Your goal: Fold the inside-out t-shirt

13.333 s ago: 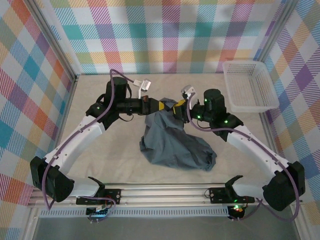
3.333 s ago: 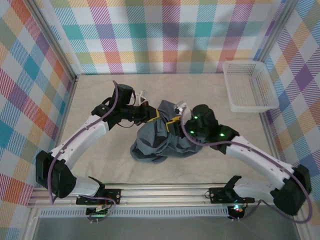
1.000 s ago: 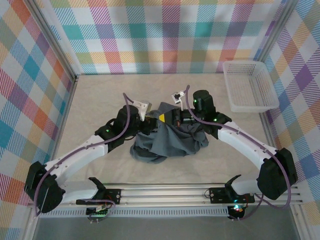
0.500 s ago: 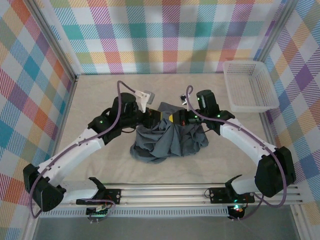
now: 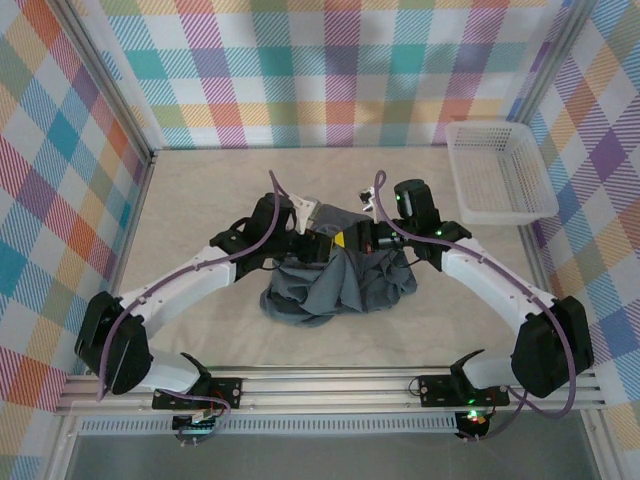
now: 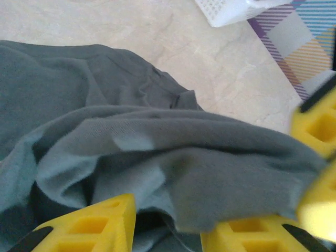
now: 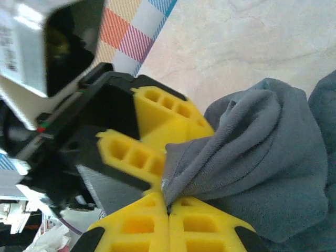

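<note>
Left gripper (image 6: 169, 223): its yellow fingers (image 6: 89, 228) are standing apart, open, and a fold of grey cloth is hanging across the gap between them.
Left arm (image 5: 190, 290): it is reaching from the near left corner in toward the middle of the table (image 5: 190, 190), with its wrist pointing right at the other gripper.
Inside-out t-shirt (image 5: 340, 290): it is lying bunched and wrinkled in a heap at the middle of the table. Its far edge is being held up where the two grippers are meeting, and the rest is resting on the pale surface.
Right gripper (image 7: 168, 207): its two yellow pads (image 7: 136, 226) are pressing flat against each other, clamping a gathered edge of the grey cloth right at their tips. The other gripper's spread fingers are sitting just beyond the same bunch of fabric.
Right arm (image 5: 490, 280): it is coming in from the near right corner and bending left toward the heap.
White basket (image 5: 500, 175): it is sitting at the far right corner of the table, well apart from the cloth.
</note>
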`<action>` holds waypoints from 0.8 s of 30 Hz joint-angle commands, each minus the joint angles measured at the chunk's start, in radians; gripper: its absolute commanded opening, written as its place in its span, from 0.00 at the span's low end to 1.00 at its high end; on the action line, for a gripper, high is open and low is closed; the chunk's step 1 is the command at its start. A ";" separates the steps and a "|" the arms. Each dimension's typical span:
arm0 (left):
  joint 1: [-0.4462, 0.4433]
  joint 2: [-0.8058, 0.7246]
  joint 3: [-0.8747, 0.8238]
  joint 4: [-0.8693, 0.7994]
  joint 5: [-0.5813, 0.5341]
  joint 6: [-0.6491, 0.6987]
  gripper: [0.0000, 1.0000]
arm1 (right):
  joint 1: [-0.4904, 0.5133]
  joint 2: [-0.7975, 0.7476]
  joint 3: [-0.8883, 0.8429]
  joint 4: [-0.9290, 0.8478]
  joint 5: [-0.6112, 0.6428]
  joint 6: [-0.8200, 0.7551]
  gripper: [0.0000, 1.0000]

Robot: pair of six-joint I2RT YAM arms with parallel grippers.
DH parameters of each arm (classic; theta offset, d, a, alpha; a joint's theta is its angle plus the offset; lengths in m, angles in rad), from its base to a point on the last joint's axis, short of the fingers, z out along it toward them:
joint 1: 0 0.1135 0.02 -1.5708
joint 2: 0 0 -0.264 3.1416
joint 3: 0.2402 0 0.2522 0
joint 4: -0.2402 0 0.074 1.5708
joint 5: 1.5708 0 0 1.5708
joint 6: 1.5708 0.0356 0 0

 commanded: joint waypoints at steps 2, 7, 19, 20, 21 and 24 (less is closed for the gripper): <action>0.011 0.037 -0.002 0.091 -0.056 0.012 0.35 | 0.002 -0.023 0.041 0.035 -0.069 0.007 0.00; 0.019 0.105 0.010 0.108 -0.041 0.002 0.39 | 0.002 -0.040 0.039 0.039 -0.074 0.011 0.00; 0.068 -0.179 0.087 -0.112 0.113 -0.143 0.00 | -0.130 0.058 0.003 -0.187 0.239 -0.169 0.02; 0.069 -0.183 0.127 -0.167 0.152 -0.141 0.00 | -0.130 0.096 0.016 -0.211 0.227 -0.204 0.02; 0.069 -0.177 0.174 -0.229 0.188 -0.137 0.00 | -0.130 0.130 0.042 -0.230 0.185 -0.199 0.04; 0.059 -0.154 0.244 -0.358 0.198 -0.095 0.00 | -0.120 0.120 0.049 -0.086 -0.007 -0.081 0.15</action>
